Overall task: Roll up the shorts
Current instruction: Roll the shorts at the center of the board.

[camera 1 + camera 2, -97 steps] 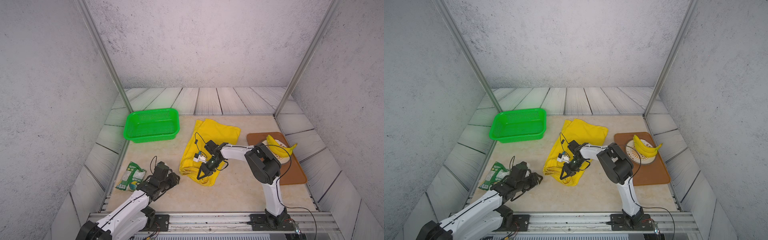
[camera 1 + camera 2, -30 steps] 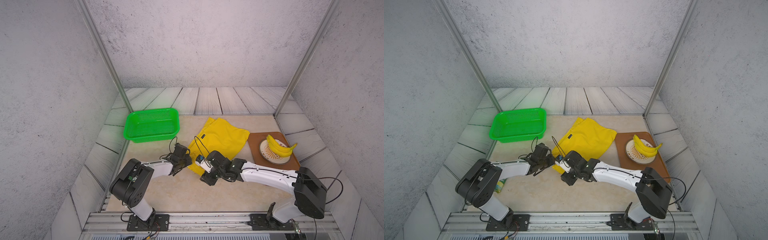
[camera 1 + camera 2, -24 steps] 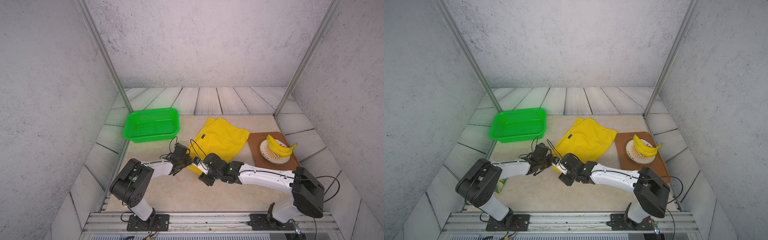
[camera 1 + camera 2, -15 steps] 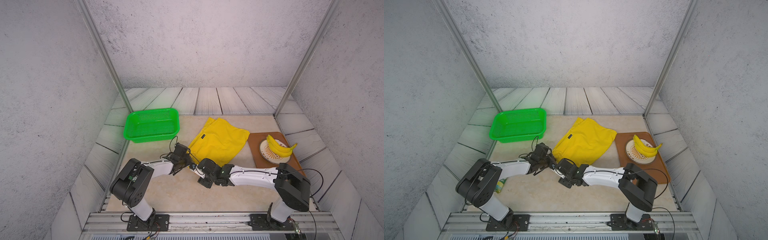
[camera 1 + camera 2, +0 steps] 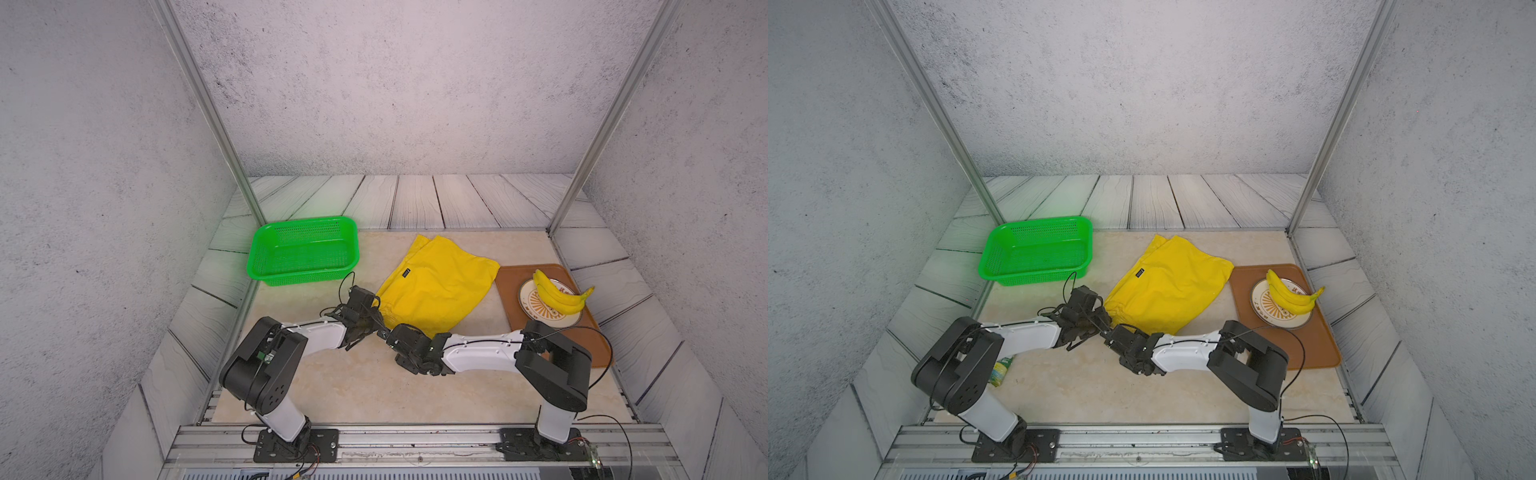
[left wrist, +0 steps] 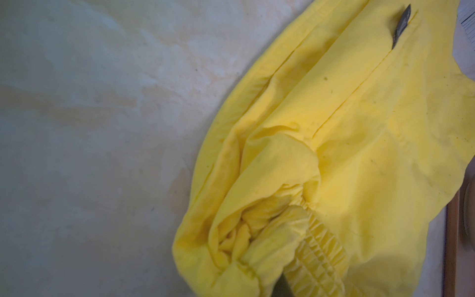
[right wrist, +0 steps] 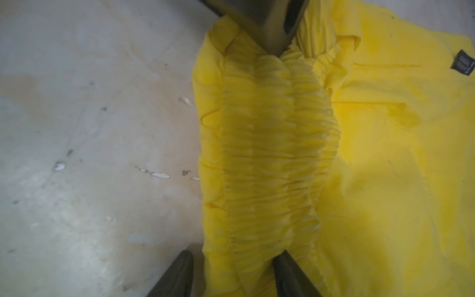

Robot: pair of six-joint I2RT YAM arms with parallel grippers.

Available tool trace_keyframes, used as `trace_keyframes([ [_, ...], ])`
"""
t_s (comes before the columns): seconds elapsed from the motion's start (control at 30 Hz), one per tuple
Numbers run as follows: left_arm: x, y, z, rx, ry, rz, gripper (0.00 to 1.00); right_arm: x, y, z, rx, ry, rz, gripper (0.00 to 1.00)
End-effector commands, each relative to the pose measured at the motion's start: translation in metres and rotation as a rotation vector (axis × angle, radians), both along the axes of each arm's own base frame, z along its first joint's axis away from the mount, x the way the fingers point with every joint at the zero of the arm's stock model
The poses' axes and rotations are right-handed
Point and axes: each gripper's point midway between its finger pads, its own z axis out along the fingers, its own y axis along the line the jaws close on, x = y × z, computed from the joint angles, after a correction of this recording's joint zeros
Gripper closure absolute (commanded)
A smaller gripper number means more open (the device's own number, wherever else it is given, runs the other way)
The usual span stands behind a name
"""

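The yellow shorts [image 5: 436, 291] lie spread flat mid-table in both top views [image 5: 1167, 286], black label [image 5: 405, 273] up. My left gripper [image 5: 371, 316] is shut on the bunched near-left corner of the elastic waistband; fabric hides most of it in the left wrist view, where one dark finger [image 6: 282, 287] shows. My right gripper [image 5: 385, 332] sits right beside it. In the right wrist view it [image 7: 234, 257] stands open, straddling the gathered waistband [image 7: 270, 154]. One finger touches the fabric, the other stands off it on the table.
A green basket [image 5: 303, 249] stands at the back left. A brown tray [image 5: 509, 286] at the right carries a plate [image 5: 524, 299] with bananas [image 5: 557, 291]. A green packet [image 5: 998, 368] lies under my left arm.
My right gripper has turned at the shorts' near edge, beside the left gripper, and its jaws have narrowed a little. The left arm has moved across to the waistband corner.
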Motion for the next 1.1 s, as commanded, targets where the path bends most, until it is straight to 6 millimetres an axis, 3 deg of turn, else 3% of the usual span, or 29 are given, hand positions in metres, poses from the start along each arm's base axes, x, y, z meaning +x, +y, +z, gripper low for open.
trace_keyframes([
  [0.0,-0.037,0.023,-0.039,0.104,0.182,0.009,0.93,0.002,-0.020,-0.030,-0.096,0.016,-0.057,0.53],
  [0.1,-0.038,0.025,-0.040,0.106,0.192,0.015,0.94,0.002,-0.024,-0.039,-0.118,0.022,-0.068,0.75],
  [0.27,-0.039,0.035,-0.041,0.097,0.213,0.059,0.95,-0.008,-0.023,-0.041,-0.093,0.076,-0.052,0.99],
  [0.37,-0.038,0.042,-0.038,0.086,0.216,0.093,0.85,-0.018,-0.016,-0.033,-0.046,0.128,-0.022,1.00],
  [0.53,-0.035,0.054,-0.024,0.090,0.193,0.143,0.47,-0.035,-0.007,-0.020,0.037,0.226,0.018,1.00],
  [0.63,-0.034,0.058,-0.014,0.083,0.157,0.152,0.39,-0.046,-0.001,-0.013,0.095,0.319,0.037,1.00],
  [0.83,-0.038,0.065,-0.019,0.135,0.176,0.146,0.40,-0.052,0.006,0.000,0.228,0.488,0.029,1.00],
  [0.9,-0.040,0.067,-0.025,0.137,0.184,0.154,0.45,-0.051,0.007,0.002,0.268,0.539,0.017,1.00],
  [0.93,-0.041,0.067,-0.028,0.144,0.190,0.153,0.50,-0.051,0.006,0.001,0.266,0.545,0.017,1.00],
  [0.97,-0.042,0.069,-0.032,0.158,0.204,0.151,0.62,-0.050,0.006,-0.001,0.257,0.540,0.020,0.99],
  [1.07,-0.043,0.065,-0.041,0.163,0.239,0.132,0.89,-0.047,0.002,-0.004,0.220,0.508,0.015,0.70],
])
